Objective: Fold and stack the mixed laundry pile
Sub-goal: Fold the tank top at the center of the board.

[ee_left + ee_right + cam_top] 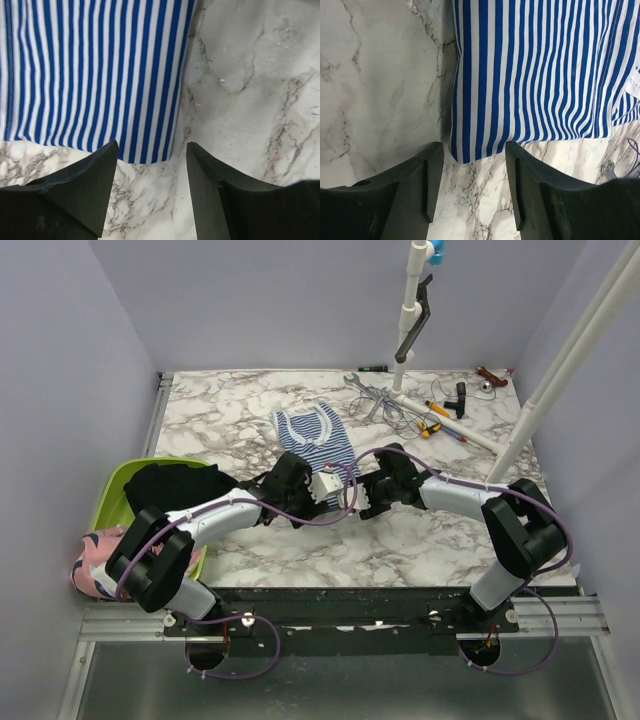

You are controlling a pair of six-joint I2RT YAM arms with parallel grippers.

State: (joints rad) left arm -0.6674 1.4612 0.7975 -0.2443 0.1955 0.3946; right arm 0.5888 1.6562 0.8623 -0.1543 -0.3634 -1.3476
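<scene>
Top external view: the marble-patterned table (450,540) carries the narrow navy-and-white striped garment (315,438), which lies flat near the middle, well apart from the other cloth. The large plain black garment (175,483) sits inside the lime green plastic basin (115,490) at the table's left edge. The pink garment with dark shark print (95,565) hangs over the basin's near left corner. Both arms reach in toward the near end of the striped garment. The left gripper (300,483) and the right gripper (380,490) sit close together just beside its near hem. From this angle the finger gap cannot be judged. Metal wrenches (365,390) and small hand tools lie at the far edge, beside a white pipe (410,310).

Left wrist view: the left gripper (152,145) has its two black fingers (85,185) standing moderately apart. Nothing is clamped between them. The striped garment (95,75) fills the upper left of the view. Its hem and one corner fall in the gap just past the fingertips, flat on the marble.

Right wrist view: the right gripper (474,145) is likewise parted and empty-handed. The striped garment (535,70) fills the upper right, and its corner lies just ahead of the finger gap, on the table.
</scene>
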